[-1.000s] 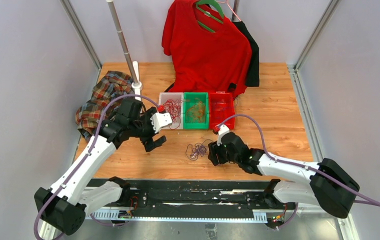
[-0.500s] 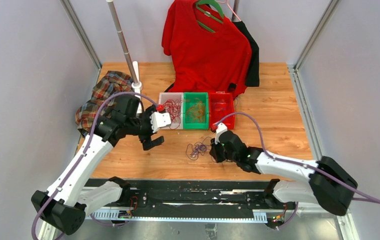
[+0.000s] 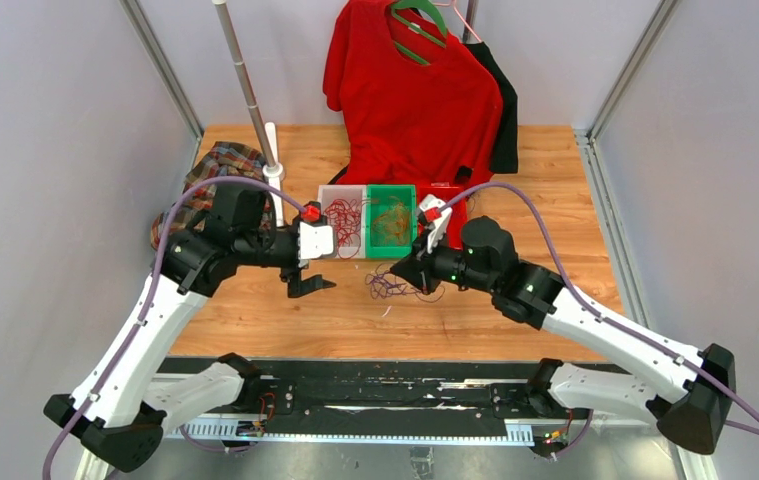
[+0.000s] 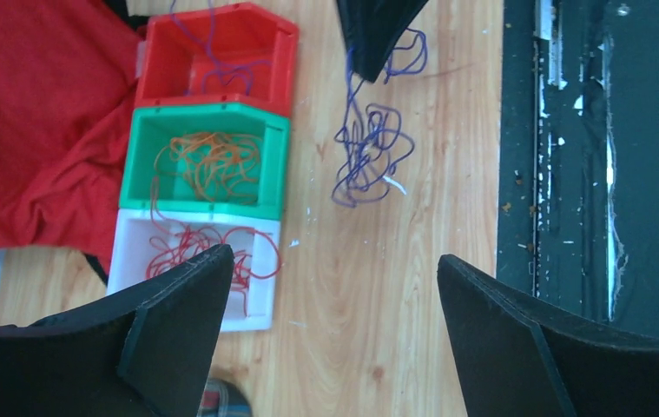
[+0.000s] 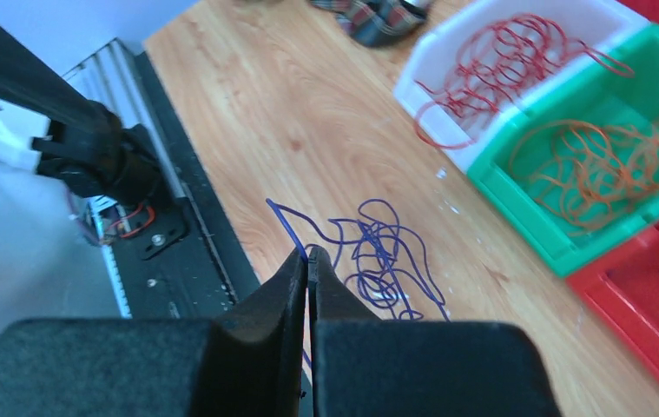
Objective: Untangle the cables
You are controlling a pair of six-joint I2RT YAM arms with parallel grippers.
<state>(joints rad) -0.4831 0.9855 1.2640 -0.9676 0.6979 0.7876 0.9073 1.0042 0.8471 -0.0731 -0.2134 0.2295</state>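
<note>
Cables (image 3: 395, 285), purple tangle, hanging above desk (image 3: 555, 260); I see right claw (image 5: 307, 261) pinched together on one strand, left claw (image 4: 334, 261) spread apart, holding nothing, near white bin (image 4: 258, 316).

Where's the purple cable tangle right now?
In the top view, the purple cable tangle hangs above the table on the near side of the green bin, with a strand pinched in the shut right gripper.

You have two arms, left arm (image 3: 135, 342), right arm (image 3: 605, 325), three bins, white bin (image 4: 256, 317), green bin (image 4: 278, 165), red bin (image 4: 221, 104), three cable colours, red cables (image 4: 213, 248), orange cables (image 4: 217, 161), purple cables (image 4: 365, 146), one red shirt (image 3: 410, 100), one plaid cloth (image 3: 210, 175).
</note>
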